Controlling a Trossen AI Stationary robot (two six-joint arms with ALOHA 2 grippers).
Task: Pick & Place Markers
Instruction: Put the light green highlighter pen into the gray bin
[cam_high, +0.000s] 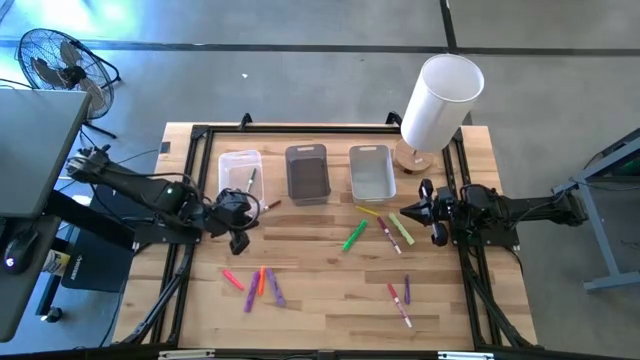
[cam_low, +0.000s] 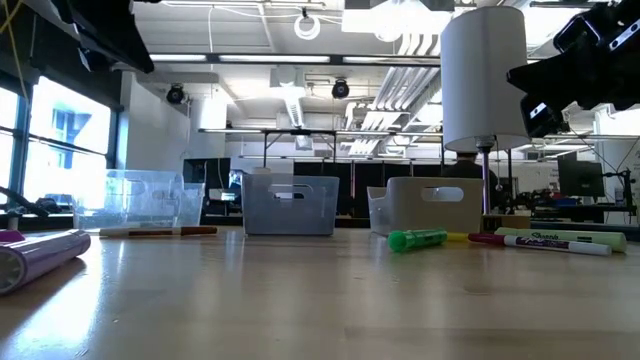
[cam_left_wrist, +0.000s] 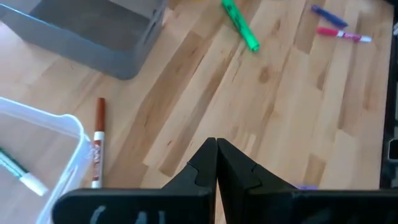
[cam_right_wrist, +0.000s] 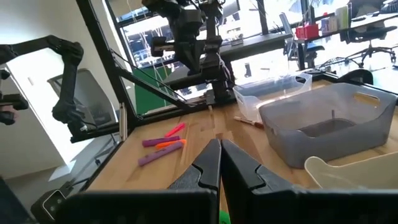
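Observation:
Markers lie scattered on the wooden table. A green one (cam_high: 354, 236), a yellow-green one (cam_high: 401, 229) and a red one (cam_high: 389, 236) lie near the middle. Pink (cam_high: 232, 279), orange (cam_high: 261, 281) and purple (cam_high: 275, 288) ones lie toward the near left. A brown marker with a white barrel (cam_left_wrist: 97, 143) lies flat beside the clear bin (cam_high: 240, 172), which holds a green marker (cam_left_wrist: 18, 171). My left gripper (cam_left_wrist: 216, 146) is shut, above the table near the clear bin. My right gripper (cam_right_wrist: 219, 146) is shut and raised at the table's right (cam_high: 412, 210).
A dark grey bin (cam_high: 307, 172) and a pale grey bin (cam_high: 372, 170) stand in a row with the clear bin along the far side. A tall white cylinder (cam_high: 440, 100) stands at the far right corner. A pink (cam_high: 398, 303) and a purple marker (cam_high: 407, 289) lie near right.

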